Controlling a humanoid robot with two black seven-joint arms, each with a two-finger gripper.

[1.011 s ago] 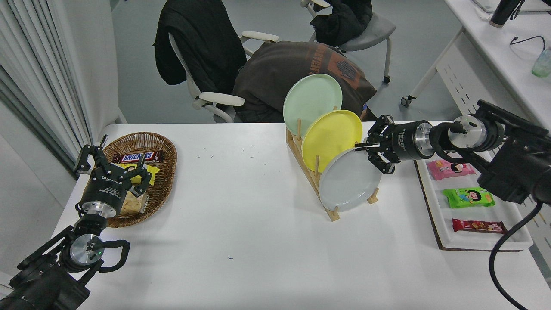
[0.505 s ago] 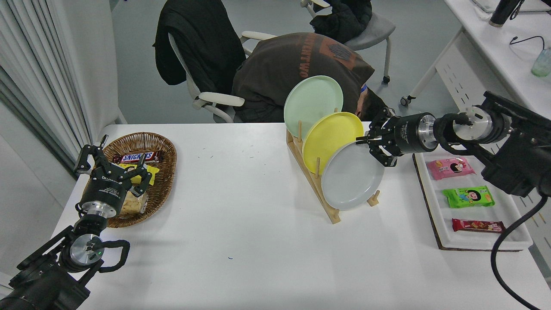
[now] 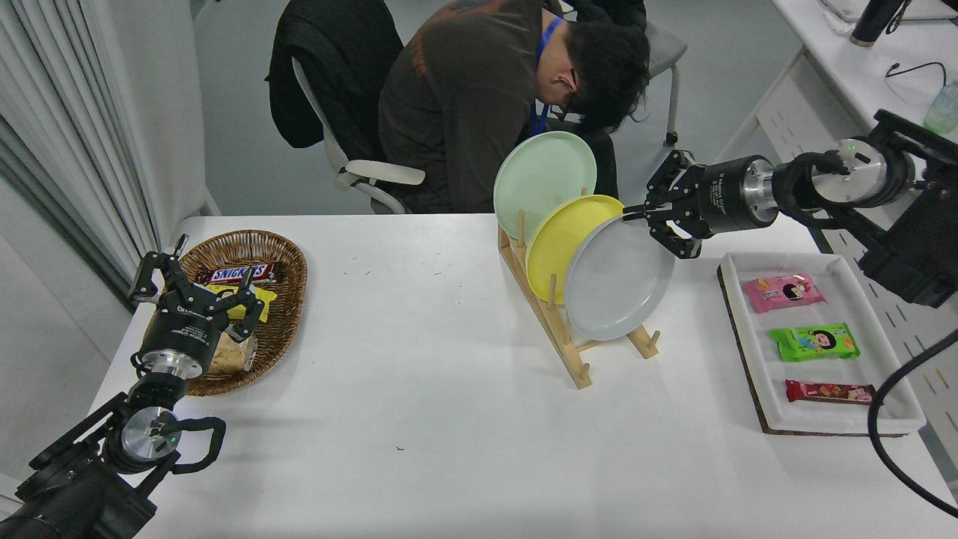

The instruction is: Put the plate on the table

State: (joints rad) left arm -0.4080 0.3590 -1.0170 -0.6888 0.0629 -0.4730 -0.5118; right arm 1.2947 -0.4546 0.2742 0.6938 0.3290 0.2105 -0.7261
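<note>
The light-grey plate (image 3: 617, 278) stands on edge, lifted a little above the front slot of the wooden rack (image 3: 563, 338) on the white table (image 3: 419, 389). My right gripper (image 3: 650, 218) is shut on the plate's upper right rim and holds it up. Behind it in the rack stand a yellow plate (image 3: 557, 236) and a pale mint-green plate (image 3: 540, 176). My left gripper (image 3: 196, 288) is parked at the lower left over a wicker basket, fingers spread open and empty.
A wicker basket (image 3: 281, 299) with snacks sits at the left. A white tray (image 3: 756, 359) with three snack packets lies at the right. A person (image 3: 479, 97) leans forward on a chair at the table's far side, close behind the rack.
My right gripper has risen, lifting the grey plate up out of the rack's slot. The person behind has raised their head and torso.
</note>
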